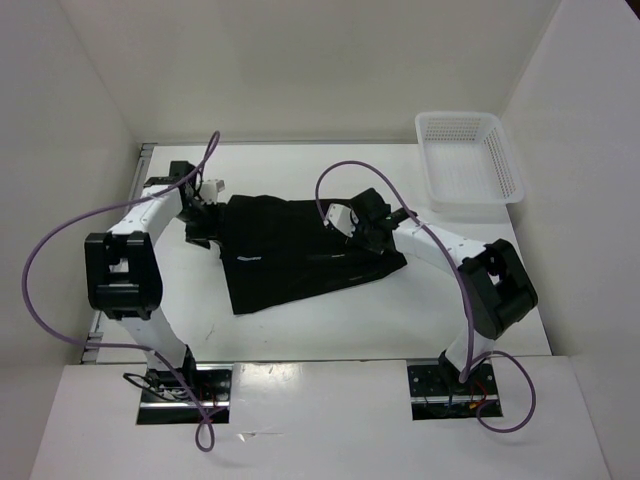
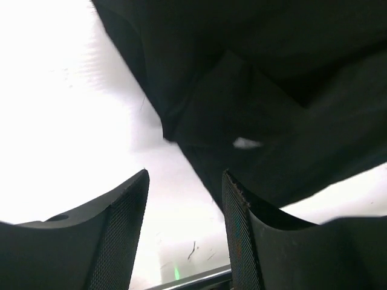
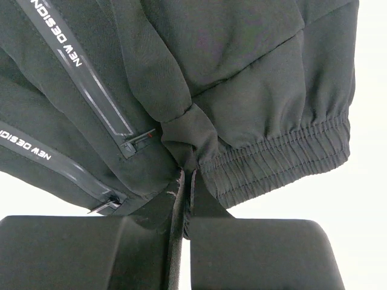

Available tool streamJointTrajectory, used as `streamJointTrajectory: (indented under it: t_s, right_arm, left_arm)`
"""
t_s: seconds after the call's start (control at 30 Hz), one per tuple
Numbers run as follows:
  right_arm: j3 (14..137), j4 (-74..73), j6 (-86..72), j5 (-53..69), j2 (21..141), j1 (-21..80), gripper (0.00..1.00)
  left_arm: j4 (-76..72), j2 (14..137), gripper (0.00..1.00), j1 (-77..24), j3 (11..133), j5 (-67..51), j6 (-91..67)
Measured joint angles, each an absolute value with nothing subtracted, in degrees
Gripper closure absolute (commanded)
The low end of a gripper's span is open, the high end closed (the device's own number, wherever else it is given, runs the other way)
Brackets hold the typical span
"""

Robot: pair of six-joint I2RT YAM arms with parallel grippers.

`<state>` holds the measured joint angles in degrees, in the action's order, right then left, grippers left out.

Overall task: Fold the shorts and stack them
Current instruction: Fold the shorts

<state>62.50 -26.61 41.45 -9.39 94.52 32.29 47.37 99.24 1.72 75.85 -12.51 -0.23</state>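
Pinched shut, my right end effector [image 3: 186,181] grips fold of shorts [image 1: 290,260] near waistband. Shorts lie mid-surface [image 1: 300,335], seemingly halved; folding step underway, I judge. My left end effector [image 2: 185,181] spread, empty, low at shorts' left edge. Next: left regrip, even lift. Both my arms reach inward.

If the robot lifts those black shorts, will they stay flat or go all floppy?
Probably floppy: the shorts bunch into soft folds where the right gripper pinches them. Likely light too: the cloth looks thin and wrinkles easily.
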Motion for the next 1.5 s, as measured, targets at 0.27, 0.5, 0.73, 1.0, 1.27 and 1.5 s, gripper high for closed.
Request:
streamJointTrajectory:
  t_s: [0.27, 0.5, 0.73, 1.0, 1.27, 1.5]
  right_arm:
    - [62.5, -26.6, 41.7, -9.2, 94.5, 32.5, 1.00]
    - [62.5, -26.7, 41.7, -9.2, 95.3, 32.5, 1.00]
    - [62.5, -26.6, 41.7, -9.2, 96.4, 32.5, 1.00]
    - [62.5, -26.6, 41.7, -9.2, 96.6, 32.5, 1.00]
    - [62.5, -26.6, 41.7, -9.1, 96.6, 32.5, 1.00]
    - [62.5, -26.6, 41.7, -9.1, 96.6, 32.5, 1.00]
  left_arm:
    - [41.0, 106.3, 0.48, 2.9, 74.9, -19.0, -0.2]
    - [38.5, 106.7, 0.65, 1.9, 75.0, -21.0, -0.2]
    - [38.6, 109.2, 0.47, 1.8, 75.0, -19.7, -0.3]
    - [37.0, 109.2, 0.45, -0.9, 77.0, -15.9, -0.3]
    - [36.2, 110.2, 0.61, -5.3, 75.2, -12.9, -0.3]
    - [36.6, 110.6, 1.00, -5.1, 75.0, -12.6, -0.3]
